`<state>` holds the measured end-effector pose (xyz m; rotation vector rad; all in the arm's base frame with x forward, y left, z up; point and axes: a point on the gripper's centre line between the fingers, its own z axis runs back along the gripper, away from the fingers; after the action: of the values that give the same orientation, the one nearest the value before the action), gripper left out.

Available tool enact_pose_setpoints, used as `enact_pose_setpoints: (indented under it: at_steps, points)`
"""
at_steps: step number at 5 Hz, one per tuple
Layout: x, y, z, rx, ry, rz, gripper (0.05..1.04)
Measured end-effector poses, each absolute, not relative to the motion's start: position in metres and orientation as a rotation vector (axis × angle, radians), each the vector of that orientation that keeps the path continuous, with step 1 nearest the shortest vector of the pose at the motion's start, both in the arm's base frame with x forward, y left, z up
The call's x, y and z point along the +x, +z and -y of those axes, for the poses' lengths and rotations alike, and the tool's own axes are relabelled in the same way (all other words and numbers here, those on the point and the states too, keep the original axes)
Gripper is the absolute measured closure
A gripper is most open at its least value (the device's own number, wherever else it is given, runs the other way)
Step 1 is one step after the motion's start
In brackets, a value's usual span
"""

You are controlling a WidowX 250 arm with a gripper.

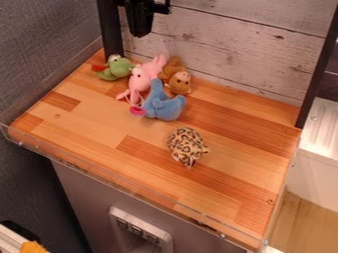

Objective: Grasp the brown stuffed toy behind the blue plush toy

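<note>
Clock = worktop seen from above, 12 at top of view. Black gripper (140, 30) hangs at 11, by the plank wall (231, 37), above the toy cluster. Can't tell if its jaws are apart or together; no toy seen in them.

Five plush toys, all on the wooden worktop (241, 143). Green frog plush (117, 68) at 11, nearest the gripper. Pink long-limbed plush (142, 81) between 11 and 12, brown plush (178, 81) at 12, blue plush (165, 106) in front of both, nearer centre. Those three bunch up; exact contact can't be told. Leopard-print plush (188, 144) sits apart, just off centre toward 4.

Progress: no toy is lifted, so any handling looks to be at a start or between moves; how much is left can't be judged.

Edges: clear lip (121, 184) from 9 to 5, black posts at 11 (111, 29) and 2 (320, 69). Frog is tight to the back-left corner, likely awkward. Most room from 2 to 5, some at 9; leopard-print plush is approachable all round.
</note>
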<state>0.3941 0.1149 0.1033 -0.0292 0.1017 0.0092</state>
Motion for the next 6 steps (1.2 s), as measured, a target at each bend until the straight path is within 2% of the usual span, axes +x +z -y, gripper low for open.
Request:
enact_pose_setpoints:
  at_steps: [2,3,4,5,6]
  points:
    - [0.389,0.081,-0.094,-0.038,0.307,-0.14,0.997]
    - [0.39,0.084,-0.074,-0.033,0.517,-0.124,0.842]
    - [0.393,0.082,-0.057,-0.031,0.674,-0.118,0.575]
    - [0.393,0.073,-0.042,-0.029,0.705,-0.119,0.268]
    - [0.395,0.067,-0.035,-0.036,0.629,-0.099,0.086]
